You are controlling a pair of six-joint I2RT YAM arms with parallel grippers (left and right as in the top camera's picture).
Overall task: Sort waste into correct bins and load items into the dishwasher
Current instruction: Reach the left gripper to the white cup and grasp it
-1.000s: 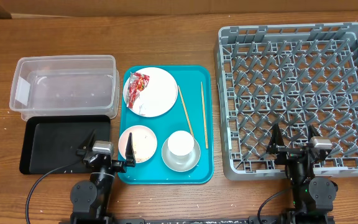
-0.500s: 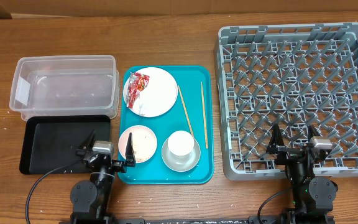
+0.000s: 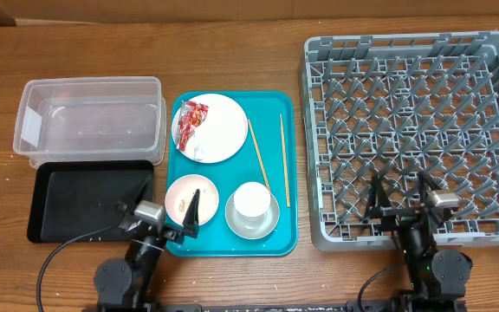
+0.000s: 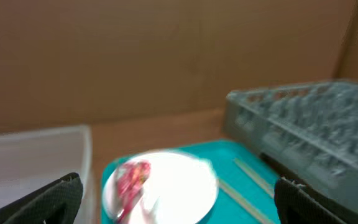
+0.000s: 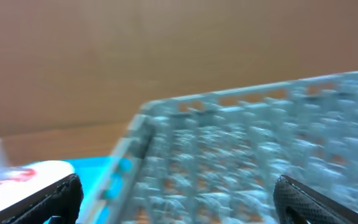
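We judge the sort has hardly begun: the red-and-white wrapper (image 3: 192, 119) lies on the large plate (image 3: 222, 130) at the upper left of the teal tray (image 3: 274, 102), and both the clear tub (image 3: 26, 130) and the black tray (image 3: 81, 195) at the left of the frame look bare. To take the wrapper well, we would bring the left hand (image 3: 158, 211) up the frame past the small pink dish (image 3: 178, 192), come down from above, and close on the crumple alone, clear of the plate's rim.

The left hand is spread wide and holds nothing. In the overhead view one of its fingers crosses the lower right edge of the pink dish; we cannot tell whether it touches. The right hand (image 3: 400, 201) is likewise wide and empty, hanging over the lower edge of the grey dish rack (image 3: 414, 104). The rack holds nothing yet. The white cup (image 3: 253, 200) sits in the grey bowl (image 3: 235, 225), with the chopsticks (image 3: 283, 160) just to its right on the tray. Both wrist views are blurred.
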